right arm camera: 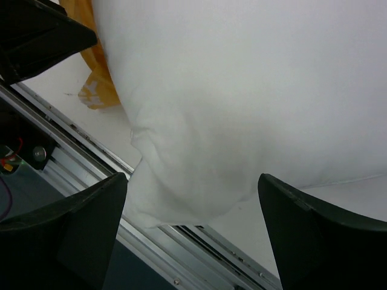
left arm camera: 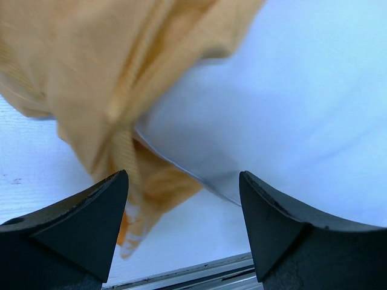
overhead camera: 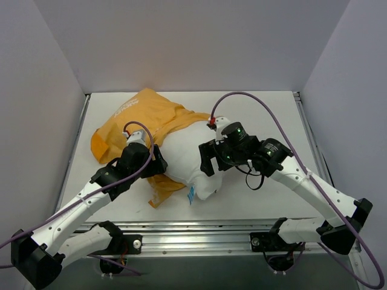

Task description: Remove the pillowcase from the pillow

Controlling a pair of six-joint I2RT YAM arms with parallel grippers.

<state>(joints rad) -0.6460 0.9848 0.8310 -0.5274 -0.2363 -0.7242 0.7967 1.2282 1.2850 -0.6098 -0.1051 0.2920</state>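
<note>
Midway through peeling pillowcase [overhead camera: 145, 115] off pillow [overhead camera: 187, 160], with left gripper [left arm camera: 183, 176] and right gripper [right arm camera: 192, 178] spread, empty; likely calls for pinching fabric.

The counter [overhead camera: 266, 115] is white, with a metal rail [overhead camera: 199, 232] along its near edge; the pillow [overhead camera: 184, 154] lies on it near the middle, its near corner, bearing a small blue tag [overhead camera: 191, 194], close to the rail; the pillowcase [overhead camera: 139, 115] lies crumpled toward the far left, covering the pillow's far end; part of it spreads on the counter beneath the pillow's near-left side.
</note>
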